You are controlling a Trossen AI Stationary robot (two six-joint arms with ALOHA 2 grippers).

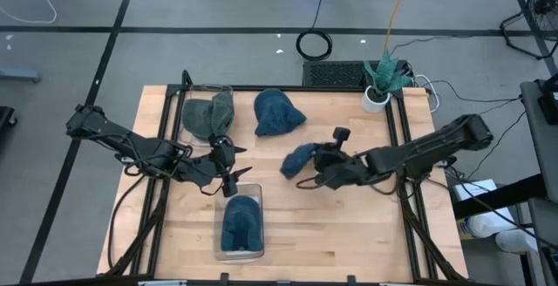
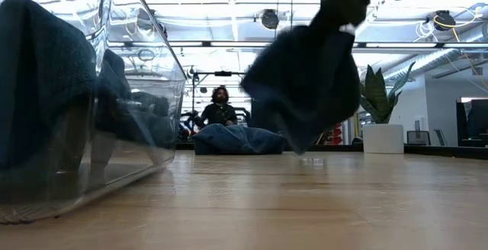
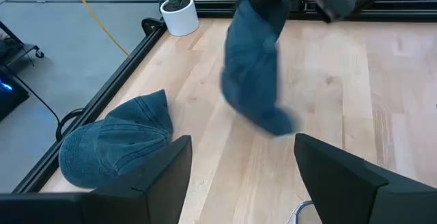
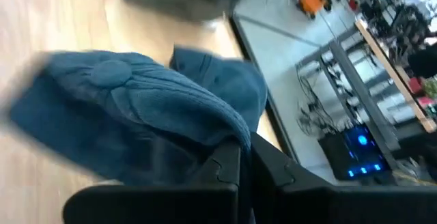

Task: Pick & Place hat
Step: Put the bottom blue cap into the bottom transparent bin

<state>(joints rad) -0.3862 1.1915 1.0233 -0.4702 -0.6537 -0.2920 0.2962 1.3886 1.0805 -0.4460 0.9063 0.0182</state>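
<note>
Blue hat in the air: a dark blue hat (image 1: 299,158) hangs off the table, pinched by the right gripper (image 1: 319,166); in the low view it (image 2: 305,82) dangles clear of the wood, and the left wrist view shows it (image 3: 254,67) drooping from the dark fingers above.
Right gripper: fingers closed on the edge of that hat, near the middle of the table; the right wrist view shows the cloth (image 4: 130,108) bunched against the fingers.
Box: a clear plastic box (image 1: 240,225) stands at the near edge of the table, towards the left of the hanging hat, with another blue hat (image 1: 241,219) already lying inside; in the low view its wall (image 2: 145,90) looms close.
Left gripper: it (image 1: 234,171) hovers just past the far end of the box, fingers (image 3: 160,176) spread wide and holding nothing.
Other hats: one blue hat (image 1: 277,112) lies flat on the far side of the table, apart from the held one; a grey-green hat (image 1: 209,114) lies to its left, near the far left corner.
Table: pale wood (image 1: 366,225) with a dark frame.
Plant: a small green plant in a white pot (image 1: 377,90) at the far right corner.
Person: someone (image 2: 219,107) sits in the room beyond the table.
</note>
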